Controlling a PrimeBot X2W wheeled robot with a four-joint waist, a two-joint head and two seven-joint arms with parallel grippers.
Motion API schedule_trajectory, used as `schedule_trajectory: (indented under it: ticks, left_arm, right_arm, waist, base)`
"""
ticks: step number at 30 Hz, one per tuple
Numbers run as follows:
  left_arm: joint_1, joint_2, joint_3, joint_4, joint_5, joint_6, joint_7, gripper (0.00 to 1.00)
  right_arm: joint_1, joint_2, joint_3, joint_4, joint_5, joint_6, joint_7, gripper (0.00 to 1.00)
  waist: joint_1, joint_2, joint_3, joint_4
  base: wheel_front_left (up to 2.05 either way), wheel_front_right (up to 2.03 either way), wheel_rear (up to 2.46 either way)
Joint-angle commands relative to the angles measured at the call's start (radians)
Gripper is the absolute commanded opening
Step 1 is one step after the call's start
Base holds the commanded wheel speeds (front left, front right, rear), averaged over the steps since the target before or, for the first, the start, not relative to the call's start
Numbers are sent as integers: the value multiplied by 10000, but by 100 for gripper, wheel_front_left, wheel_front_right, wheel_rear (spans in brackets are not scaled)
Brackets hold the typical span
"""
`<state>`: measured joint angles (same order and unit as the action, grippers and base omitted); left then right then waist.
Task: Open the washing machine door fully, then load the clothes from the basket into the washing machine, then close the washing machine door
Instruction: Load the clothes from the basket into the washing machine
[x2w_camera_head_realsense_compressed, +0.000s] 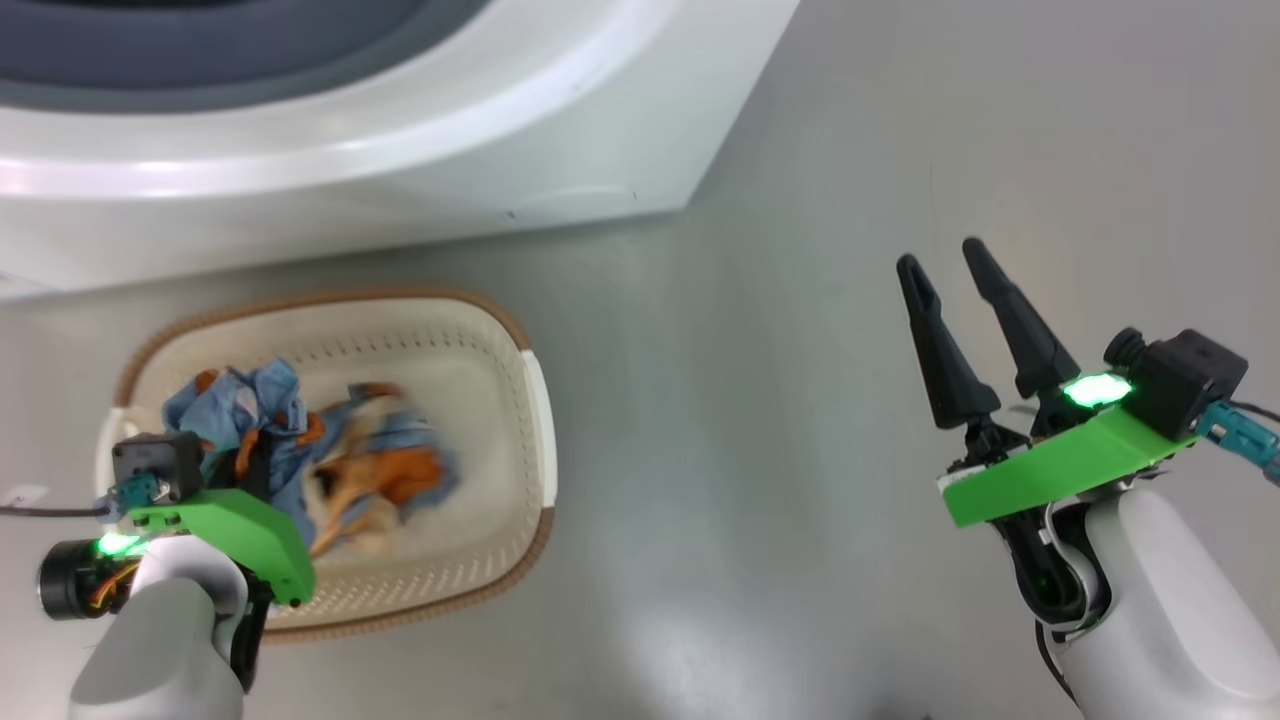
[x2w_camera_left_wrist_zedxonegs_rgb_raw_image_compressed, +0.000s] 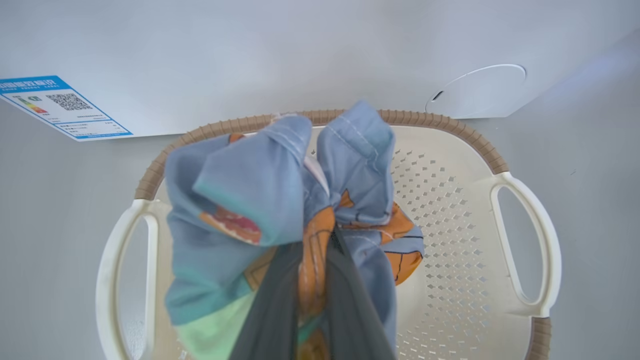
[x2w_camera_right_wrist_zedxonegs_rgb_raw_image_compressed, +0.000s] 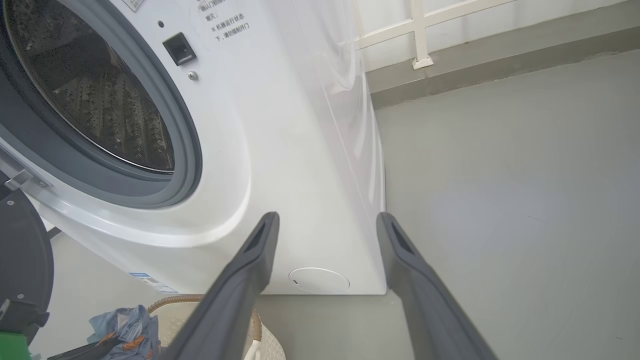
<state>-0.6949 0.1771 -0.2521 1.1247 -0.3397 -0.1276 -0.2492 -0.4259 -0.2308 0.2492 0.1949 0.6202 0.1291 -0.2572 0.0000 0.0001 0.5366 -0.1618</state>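
Head view: the left gripper (x2w_camera_head_realsense_compressed: 258, 452) was above the basket (x2w_camera_head_realsense_compressed: 330, 297) with its fingers buried in the clothes (x2w_camera_head_realsense_compressed: 390, 470), lifting a bunched blue and orange clump, while the rest of the cloth hung over the basket, a bit blurry. The basket sat on the grey floor (x2w_camera_head_realsense_compressed: 750, 450) right in front of the washing machine (x2w_camera_head_realsense_compressed: 400, 150). The right gripper (x2w_camera_head_realsense_compressed: 940, 258) hung well off to the right over bare floor, fingers spread, holding nothing.

Left wrist view: the left gripper (x2w_camera_left_wrist_zedxonegs_rgb_raw_image_compressed: 317, 245) had its two fingers pressed together, pinching an orange fold of the clothes (x2w_camera_left_wrist_zedxonegs_rgb_raw_image_compressed: 250, 200). The fabric bloomed up in front of the basket (x2w_camera_left_wrist_zedxonegs_rgb_raw_image_compressed: 435, 122). Behind it was the washing machine (x2w_camera_left_wrist_zedxonegs_rgb_raw_image_compressed: 250, 50) front, with the energy sticker (x2w_camera_left_wrist_zedxonegs_rgb_raw_image_compressed: 65, 107) and the round flap (x2w_camera_left_wrist_zedxonegs_rgb_raw_image_compressed: 475, 90).

Right wrist view: the right gripper (x2w_camera_right_wrist_zedxonegs_rgb_raw_image_compressed: 327, 217) was spread wide and empty, pointing at the washing machine (x2w_camera_right_wrist_zedxonegs_rgb_raw_image_compressed: 300, 150). The steel drum (x2w_camera_right_wrist_zedxonegs_rgb_raw_image_compressed: 90, 100) was exposed inside the gasket (x2w_camera_right_wrist_zedxonegs_rgb_raw_image_compressed: 185, 145). The washing machine door (x2w_camera_right_wrist_zedxonegs_rgb_raw_image_compressed: 22, 245) showed as a dark round slab at the left edge, swung clear of the opening. The basket (x2w_camera_right_wrist_zedxonegs_rgb_raw_image_compressed: 175, 302) and some of the clothes (x2w_camera_right_wrist_zedxonegs_rgb_raw_image_compressed: 125, 325) peeked in at the bottom.
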Motion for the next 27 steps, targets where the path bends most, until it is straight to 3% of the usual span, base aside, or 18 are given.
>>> schedule_trajectory:
  ticks: [1,27]
  left_arm:
    - [417,327,319,-419,-76,-21,-122,0]
    - [3823,71,927,-5961,-1,407,-125,0]
  right_arm:
    - [371,-113,234,-162,51,16,-46,100]
    - [1687,-362,58,275,168,16,-46,100]
  waist:
    - [0,-1,-705,268]
    - [0,-1,-3487,1050]
  base:
    - [0,0,0]
    - [0,0,0]
